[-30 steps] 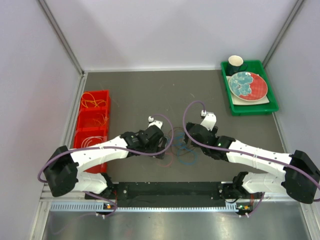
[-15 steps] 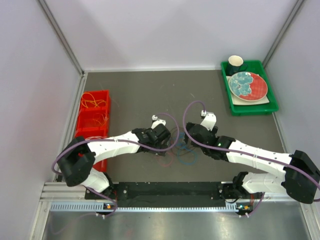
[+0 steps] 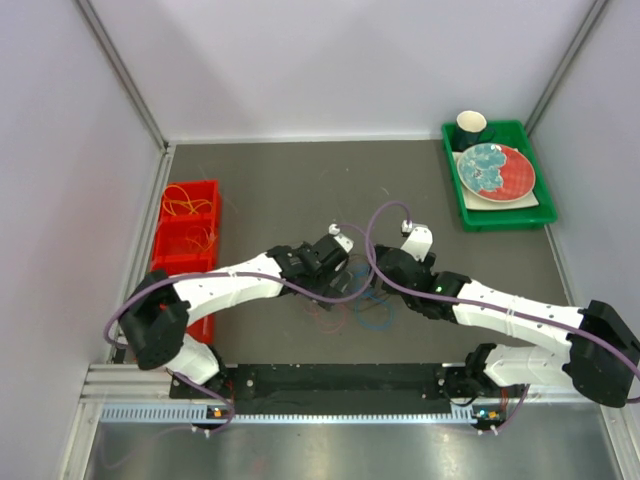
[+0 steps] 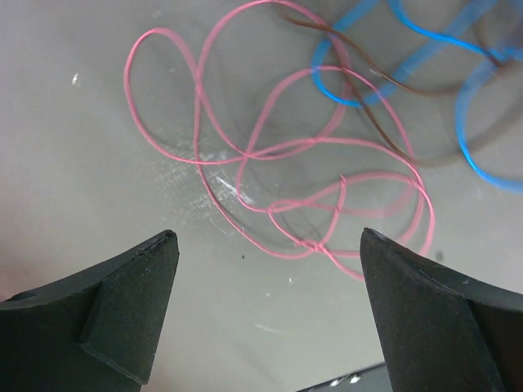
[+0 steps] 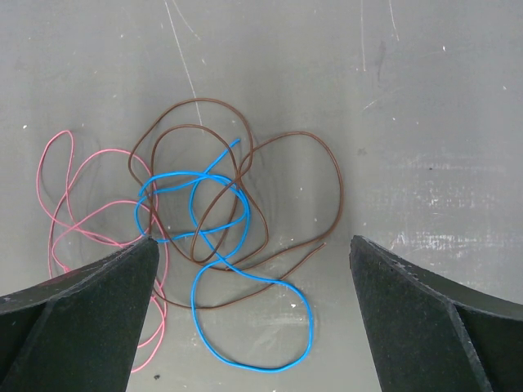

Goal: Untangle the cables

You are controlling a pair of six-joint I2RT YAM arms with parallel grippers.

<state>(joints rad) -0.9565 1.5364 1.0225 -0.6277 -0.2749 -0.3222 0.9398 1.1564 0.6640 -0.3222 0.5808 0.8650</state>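
A pink cable (image 4: 306,243), a blue cable (image 4: 425,52) and a dark brown cable (image 4: 372,114) lie in tangled loops on the grey table. In the right wrist view the blue cable (image 5: 194,306) weaves through the brown cable (image 5: 339,180), and the pink cable (image 5: 57,133) lies at the left. My left gripper (image 4: 268,237) is open and empty above the pink loops. My right gripper (image 5: 253,241) is open and empty above the blue and brown loops. From above, my left gripper (image 3: 338,280) and right gripper (image 3: 372,288) hang close together over the pile (image 3: 350,315).
A red three-part bin (image 3: 160,245) at the left holds orange-yellow wire (image 3: 185,205) and pale wire. A green tray (image 3: 545,215) at the back right holds a plate (image 3: 495,170) and a dark cup (image 3: 471,126). A black rail (image 3: 330,378) runs along the near edge.
My left arm has shifted slightly, staying over the cable pile, next to the right gripper. The right arm has not moved.
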